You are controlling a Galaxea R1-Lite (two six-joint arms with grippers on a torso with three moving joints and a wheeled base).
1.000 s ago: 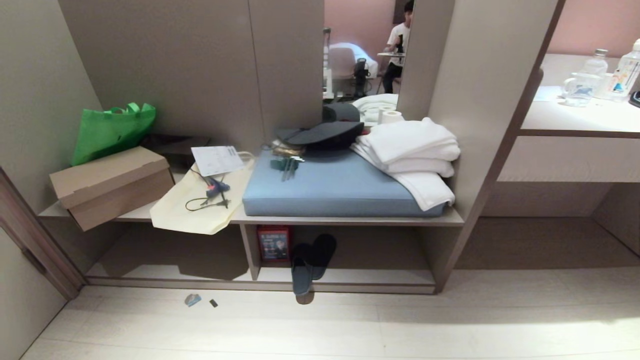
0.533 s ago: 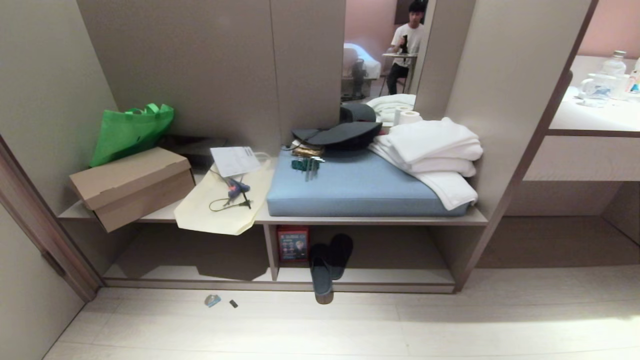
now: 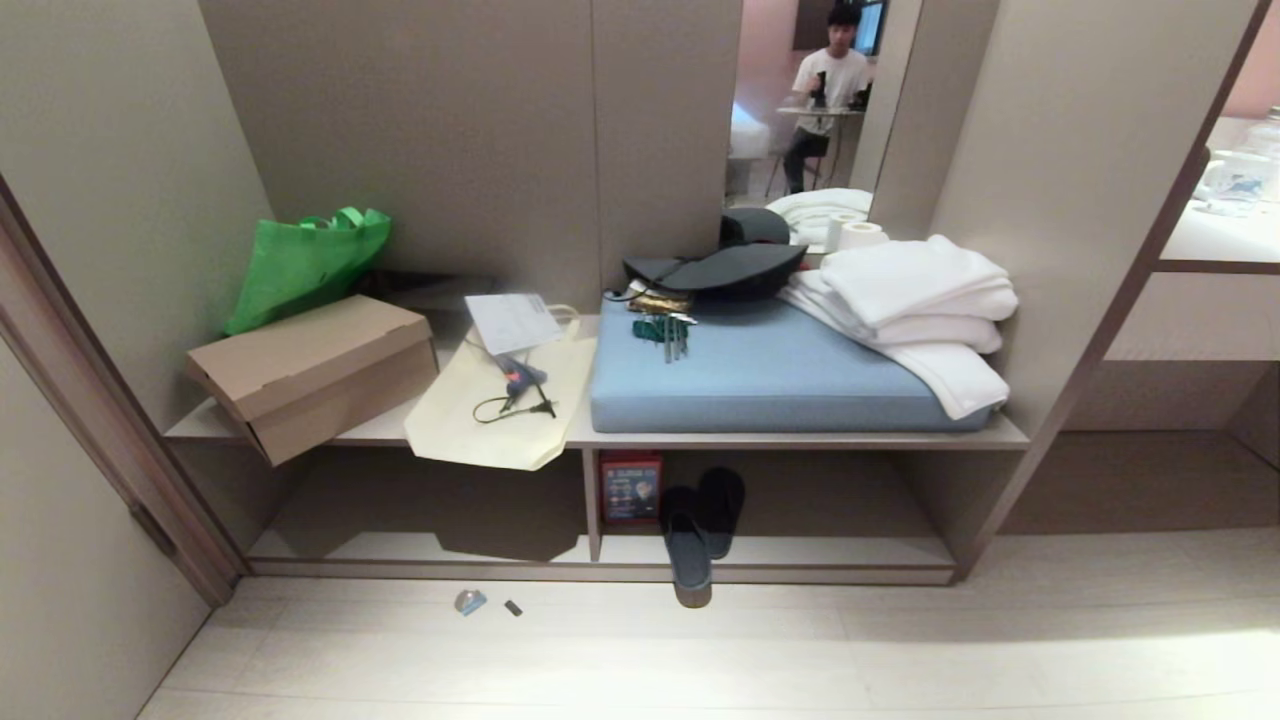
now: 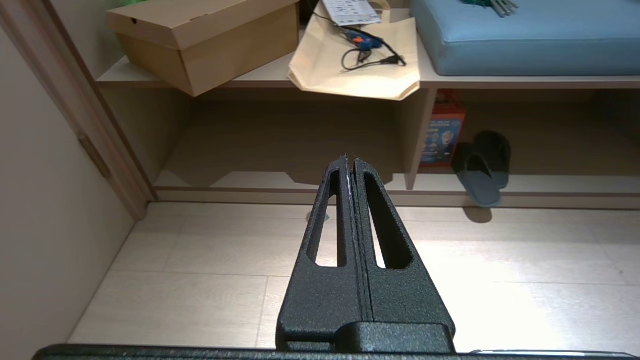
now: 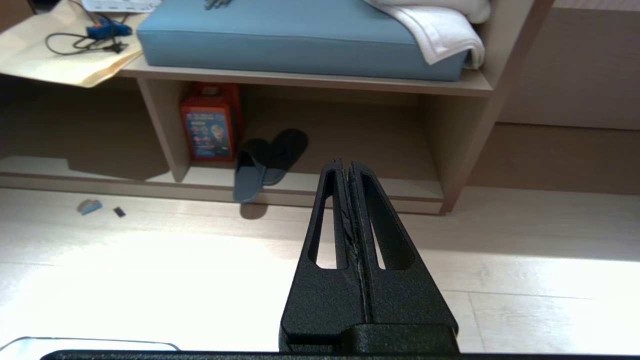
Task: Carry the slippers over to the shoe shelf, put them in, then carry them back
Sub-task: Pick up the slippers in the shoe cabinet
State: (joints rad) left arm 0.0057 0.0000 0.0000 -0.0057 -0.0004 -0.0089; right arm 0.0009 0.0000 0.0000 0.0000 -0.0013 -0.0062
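The left claw (image 4: 350, 159) is matt black with a grainy, rough-cast surface, made of two long fingers that taper from a broad base to a narrow tip, each cut through by one long rounded slot. The right claw (image 5: 345, 162) has the same black, textured, slotted build, with a thin seam running up its middle that looks chipped and uneven. Both rise from a black block with a dark rim.
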